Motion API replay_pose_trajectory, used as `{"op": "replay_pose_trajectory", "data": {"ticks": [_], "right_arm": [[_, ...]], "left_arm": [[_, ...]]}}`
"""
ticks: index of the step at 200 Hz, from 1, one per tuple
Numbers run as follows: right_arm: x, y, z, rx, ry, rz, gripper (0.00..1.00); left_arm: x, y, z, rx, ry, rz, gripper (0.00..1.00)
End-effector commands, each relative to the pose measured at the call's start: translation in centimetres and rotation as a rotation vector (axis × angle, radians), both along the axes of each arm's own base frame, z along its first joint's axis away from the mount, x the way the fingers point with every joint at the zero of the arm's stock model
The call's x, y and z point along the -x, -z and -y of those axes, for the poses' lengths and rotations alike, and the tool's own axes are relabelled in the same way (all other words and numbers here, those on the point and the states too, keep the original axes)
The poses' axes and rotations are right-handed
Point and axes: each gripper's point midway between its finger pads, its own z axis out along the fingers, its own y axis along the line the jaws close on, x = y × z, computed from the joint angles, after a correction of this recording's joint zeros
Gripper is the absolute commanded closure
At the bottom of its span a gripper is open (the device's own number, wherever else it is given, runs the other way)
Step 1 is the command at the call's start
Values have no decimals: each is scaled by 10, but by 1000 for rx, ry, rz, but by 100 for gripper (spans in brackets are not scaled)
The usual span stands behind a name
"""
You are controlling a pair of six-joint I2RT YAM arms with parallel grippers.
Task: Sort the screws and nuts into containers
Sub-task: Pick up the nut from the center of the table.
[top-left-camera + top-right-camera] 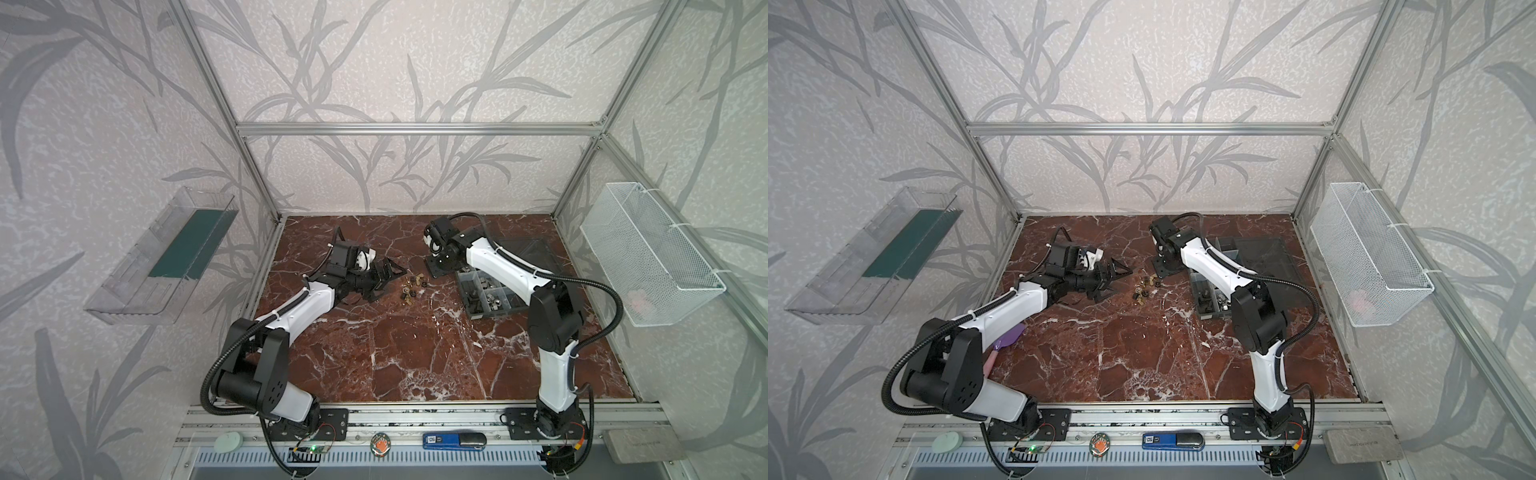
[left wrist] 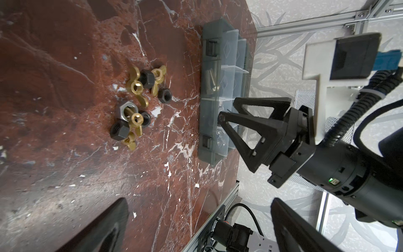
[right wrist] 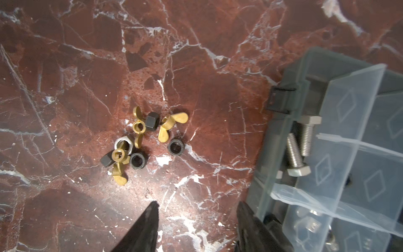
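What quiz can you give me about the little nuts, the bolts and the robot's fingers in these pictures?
1. Pick one. Where do the silver bolts lie?
A. In the white wire-mesh basket
B. In a compartment of the dark grey plastic organizer box
C. In the clear plastic wall bin

2. True or false: the right gripper has nothing between its fingers.

3. Fill the gap: the small pile on the red marble table holds brass wing nuts, black hex nuts and one ____ hex nut.

Key: 1 B; 2 true; 3 silver.
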Motion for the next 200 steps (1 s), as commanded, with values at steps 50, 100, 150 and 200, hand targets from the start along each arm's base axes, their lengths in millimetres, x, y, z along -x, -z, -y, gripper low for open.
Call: {"op": "replay_pose_trajectory", "data": {"ticks": [50,100,150,200], "right_arm": [[-6,58,-26,6,4,-106,46],[-12,78,-30,32,0,-134,48],[-15,88,-28,65,-5,-143,53],[-13,98,-25,72,-3,-163,61]], "left_arm": [[4,-14,-3,32,-4,34,1],[1,-14,-3,38,-5,32,1],[-3,-12,-3,35,-3,27,0],[-4,-11,-3,34,-3,26,1]]}}
